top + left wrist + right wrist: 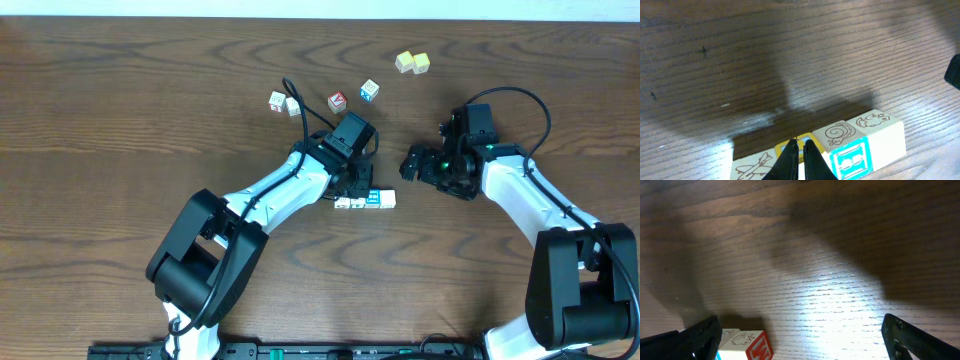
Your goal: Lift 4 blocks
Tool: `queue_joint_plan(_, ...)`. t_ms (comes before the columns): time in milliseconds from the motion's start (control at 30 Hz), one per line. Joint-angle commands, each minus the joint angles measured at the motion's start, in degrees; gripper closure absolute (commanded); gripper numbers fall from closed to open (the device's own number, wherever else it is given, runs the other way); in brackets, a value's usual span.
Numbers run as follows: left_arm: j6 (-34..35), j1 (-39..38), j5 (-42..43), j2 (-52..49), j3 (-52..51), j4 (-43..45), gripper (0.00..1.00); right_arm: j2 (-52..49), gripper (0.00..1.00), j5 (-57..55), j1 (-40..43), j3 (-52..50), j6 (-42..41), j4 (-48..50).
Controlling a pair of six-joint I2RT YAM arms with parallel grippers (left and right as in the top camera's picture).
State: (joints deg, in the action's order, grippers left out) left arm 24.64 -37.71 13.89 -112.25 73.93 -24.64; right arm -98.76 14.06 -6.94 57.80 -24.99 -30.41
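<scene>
**A:** How is the left arm (270,190) posed?
**B:** It reaches from the near edge to the middle of the surface (120,120) with its wrist tipped down. The left fingers (788,162) are pressed together, their tips on top of the second cube in the row.
**A:** Where are the blocks (365,201)?
**B:** All four are on the surface in one line, touching side to side. The left wrist view shows their tops: a fish, a yellow border, a snail and a crab, plus a bright blue side face. Overhead they are too small to read.
**A:** And the right arm (520,190)?
**B:** It bends in from the right. The right fingers (700,335) are spread wide and hold nothing, near the row's right end. Its own camera shows a red side face there.
**A:** Anything else?
**B:** Six loose cubes lie farther back: two pale cubes (277,101), one red-faced cube (337,101), one blue cube (370,90) and two yellow cubes (404,62).
</scene>
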Motion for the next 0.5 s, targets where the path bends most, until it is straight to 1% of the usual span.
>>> queue_joint_plan(0, 0.5, -0.1, 1.0, 0.0, -0.2, -0.6, 0.93, 0.3, 0.01, -0.5, -0.3, 0.6, 0.2, 0.0)
queue_joint_plan(467, 0.5, -0.1, -0.2, 0.0, -0.7, 0.2, 0.93, 0.3, 0.01, -0.5, -0.3, 0.6, 0.2, 0.0)
